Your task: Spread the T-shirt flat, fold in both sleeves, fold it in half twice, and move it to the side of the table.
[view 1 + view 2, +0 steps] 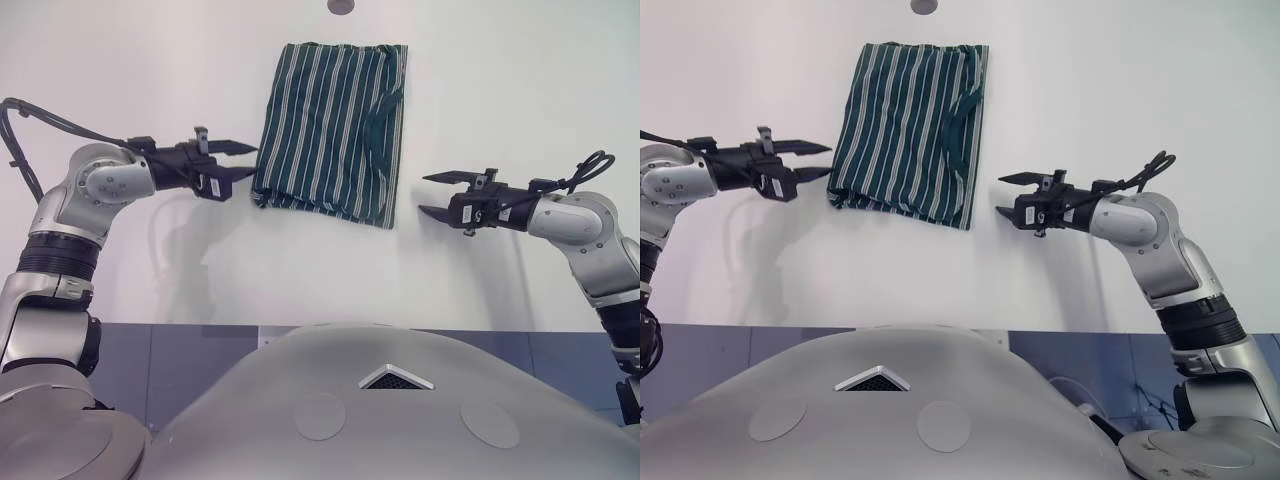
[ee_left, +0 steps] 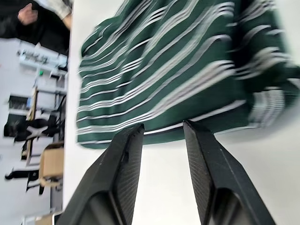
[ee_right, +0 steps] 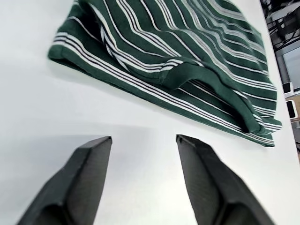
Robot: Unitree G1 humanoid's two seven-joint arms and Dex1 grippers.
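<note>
t-shirt [image 1: 330, 130]: green with white stripes, lying as a layered rectangle on the white table [image 1: 520, 80], far centre. long axis and stripes run near-to-far, leaning slightly left toward the near end. a sleeve or collar fold sits on top along the right side. near edge looks thick, several layers.

left gripper [image 1: 250, 160]: released, fingers spread, nothing between them. tips point right and sit just beside the shirt's left near corner, not touching that i can see. wrist view looks past both fingers onto the left long edge.

right gripper [image 1: 424, 194]: also released and empty, tips pointing left. it stands off to the right of the right near corner, with a bare strip of table between.

key relation: the shirt lies between the two claws and a little farther out than both. the left arm is the nearer one, almost at the cloth.

judgement: sleeves look tucked in and at least one halving done. likely next is a pinch on the near corners, for a last fold or for the slide to the table side.

risk: catching only the top layer would let the stack open.
</note>
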